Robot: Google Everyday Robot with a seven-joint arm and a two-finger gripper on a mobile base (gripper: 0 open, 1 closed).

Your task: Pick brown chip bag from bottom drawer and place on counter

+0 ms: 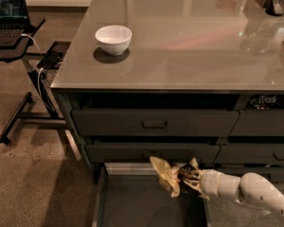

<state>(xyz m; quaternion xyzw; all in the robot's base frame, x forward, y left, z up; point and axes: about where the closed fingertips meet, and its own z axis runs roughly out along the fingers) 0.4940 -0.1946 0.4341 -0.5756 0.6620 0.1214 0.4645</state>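
Holding item: brown chip bag point(166, 175), crumpled, cream w/ dark panel. It hangs just above the open bottom drawer point(132, 207), in front of the middle drawer point(123, 152). Appears clear of the drawer floor, though hard to be sure.

Gripper point(189, 175): low, rt of centre, at end of white arm point(251, 192) reaching in from the rt. Fingers pinched closed on the bag's rt end (looks like an edge pinch, not a full wrap).

Counter point(189, 46): glossy grey top, well above the bag. White bowl point(113, 38) sits near its front-left corner. Items at far rt edge are too cropped to name.

Top drawer point(132, 122): handled, closed, as is the middle one. Dark packet w/ "Tos" lettering point(264, 100) shows in the gap at upper rt.

Laptop stand point(14, 46): left of cabinet, apart from it.

Step in hand (judgement): lift-out from drawer; placing not yet begun.
- Draw the bag back toward the robot first, so it clears the drawer fronts and the counter's lip, then raise.
- Keep the squeeze firm, since crinkly film slips.
- Go slow: the loose end may swing and snag a handle.
- Aim for bare counter rt of the bowl.
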